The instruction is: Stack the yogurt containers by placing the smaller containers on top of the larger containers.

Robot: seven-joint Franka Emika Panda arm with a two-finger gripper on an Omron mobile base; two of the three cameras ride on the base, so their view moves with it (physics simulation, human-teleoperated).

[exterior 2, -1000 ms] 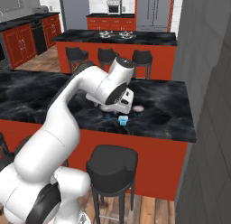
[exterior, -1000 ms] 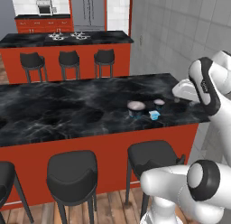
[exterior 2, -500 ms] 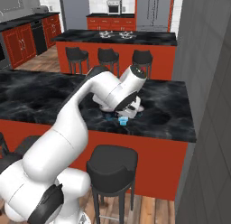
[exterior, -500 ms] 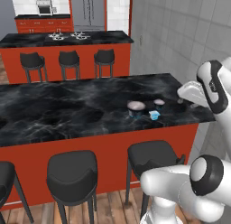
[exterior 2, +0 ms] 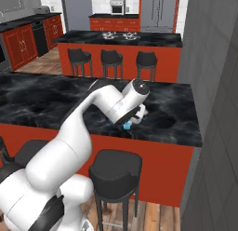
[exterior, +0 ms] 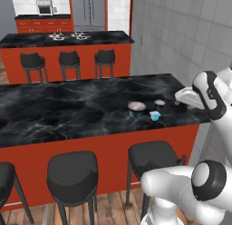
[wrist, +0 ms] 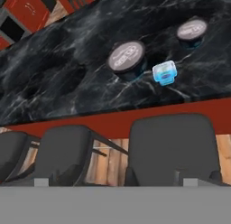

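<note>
Yogurt tubs are sitting on the black surface (wrist: 54,83): wide tub (wrist: 127,59), blue cup (wrist: 164,73) just beside it, dark cup (wrist: 191,30) nearby. Tool is hanging wide open, gripping nothing.

this is looking like a home kitchen, rendered rather than filmed. a long black marble counter (exterior: 68,110) on a red base is running across the middle of the left base view, with black bar stools (exterior: 72,174) standing along its near side at the bottom. behind it, in the upper part of the frame, a second island (exterior: 68,40) is carrying a gas cooktop (exterior: 68,36), with more stools lining it. red cabinets (exterior 2: 21,46) are showing at the upper left of the right base view, and a built-in oven (exterior 2: 117,6) and a grey refrigerator (exterior 2: 158,11) are sitting along the top.
</note>
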